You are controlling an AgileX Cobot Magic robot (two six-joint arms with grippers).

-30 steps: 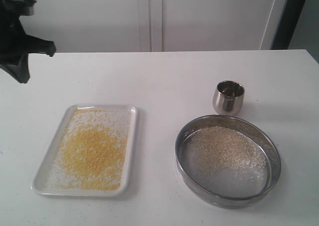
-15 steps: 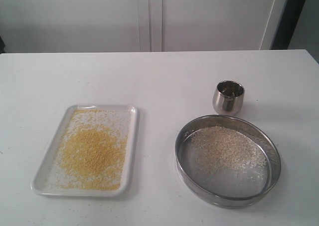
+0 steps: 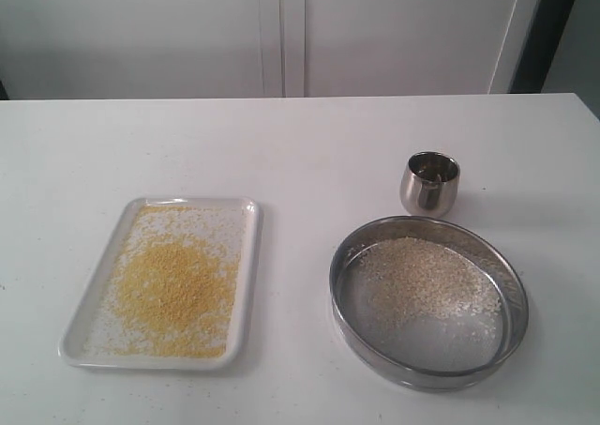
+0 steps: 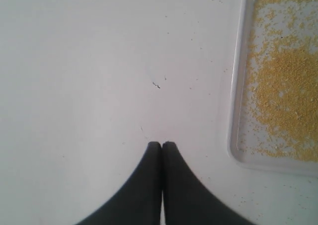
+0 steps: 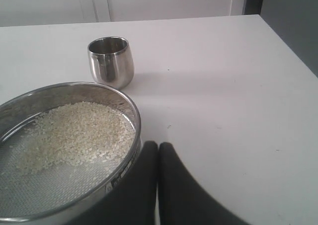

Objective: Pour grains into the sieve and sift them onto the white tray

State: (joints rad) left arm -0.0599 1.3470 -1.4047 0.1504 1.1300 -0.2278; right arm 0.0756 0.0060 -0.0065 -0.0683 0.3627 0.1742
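The tray is lying flat on the left part of the table, with its long side running away from the camera. Yellow grains are covering most of its floor, piling thickest in the middle and thinning to scattered specks toward the rim.

The sieve is sitting on the right part of the table, well apart from the tray. Pale grains are lying on its mesh, gathering toward the far side and leaving the near part of the mesh mostly bare. A small steel cup is standing upright just beyond the sieve, close to its far rim but not touching it.

The left gripper is hanging over bare table beside the tray, apart from its rim. Its jaws are pressing together with nothing between them.

The right gripper is hanging well above the height of the sieve, and it is not touching the steel wall. Its jaws are also pressing together and holding nothing. The cup is standing past the sieve in this view.
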